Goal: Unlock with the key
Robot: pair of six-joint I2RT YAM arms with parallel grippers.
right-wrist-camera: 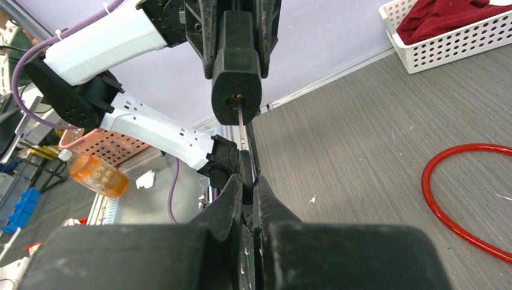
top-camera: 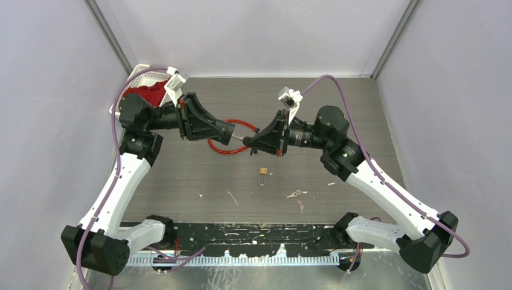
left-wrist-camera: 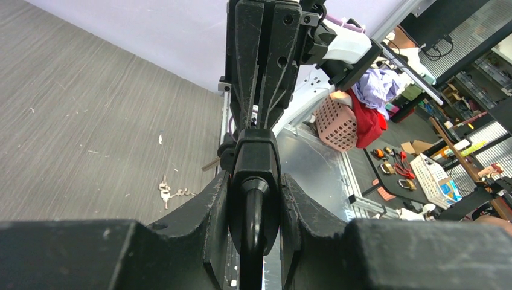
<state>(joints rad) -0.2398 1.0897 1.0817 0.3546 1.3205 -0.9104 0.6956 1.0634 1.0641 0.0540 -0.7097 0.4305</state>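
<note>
Centre of the top view, above the table (top-camera: 181, 181), my left jaws are clamped on the black lock (right-wrist-camera: 236, 66), a red cable (top-camera: 226, 150) looped beneath. Just right, my right jaws pinch the key (right-wrist-camera: 240, 124), tip at the keyhole.

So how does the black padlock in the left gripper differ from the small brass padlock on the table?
The black padlock is held in the air by the left gripper; the brass padlock lies on the table. The black one has the key from the right gripper at its keyhole; nothing touches the brass one.
</note>
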